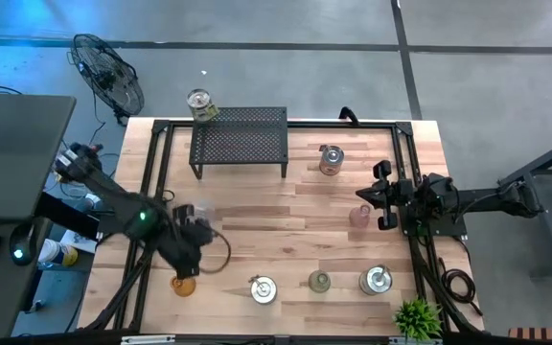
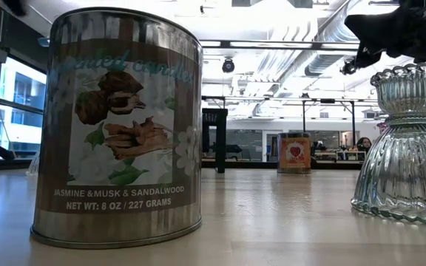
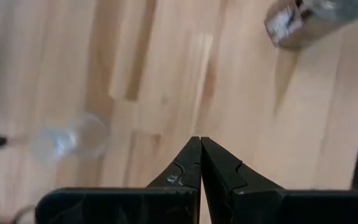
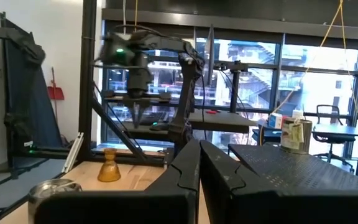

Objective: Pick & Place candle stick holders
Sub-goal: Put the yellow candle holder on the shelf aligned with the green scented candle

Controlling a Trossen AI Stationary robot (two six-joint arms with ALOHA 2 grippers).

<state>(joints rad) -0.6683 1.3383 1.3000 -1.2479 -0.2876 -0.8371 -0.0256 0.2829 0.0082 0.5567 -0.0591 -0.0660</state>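
L gripper (image 1: pixel 199 222) is up over the table's front-left area, fingers (image 3: pixel 191 165) pressed together w/ nothing between them. Well left of the tips in wrist cam I see a clear glass holder (image 3: pixel 73 137), blurred, on the wood, not touching the tips; a silver tin holder (image 3: pixel 303 22) sits well apart at frame corner. R gripper (image 1: pixel 383 196) waits at the table's right side, fingers (image 4: pixel 188 165) also closed together, empty, pointing across toward the L arm. Holders from the top cam: amber holder (image 1: pixel 184 284) at front-left edge, near the L arm; silver tin (image 1: pixel 263 288) front centre; olive glass holder (image 1: pixel 320 281) beside it; another silver tin (image 1: pixel 376 280) front-right; pink glass holder (image 1: pixel 359 217) just beside the R gripper; silver tin (image 1: pixel 331 160) mid-right; one more tin (image 1: pixel 200 104) at the back-left corner of the black rack (image 1: pixel 240 140), can't tell if on it or behind. Green plant (image 1: pixel 418 317) at front-right corner. Low cam: labelled candle tin (image 2: pixel 117 125) close up, ribbed clear glass holder (image 2: pixel 409 144) to its side, both upright on the table (image 2: pixel 272 222).
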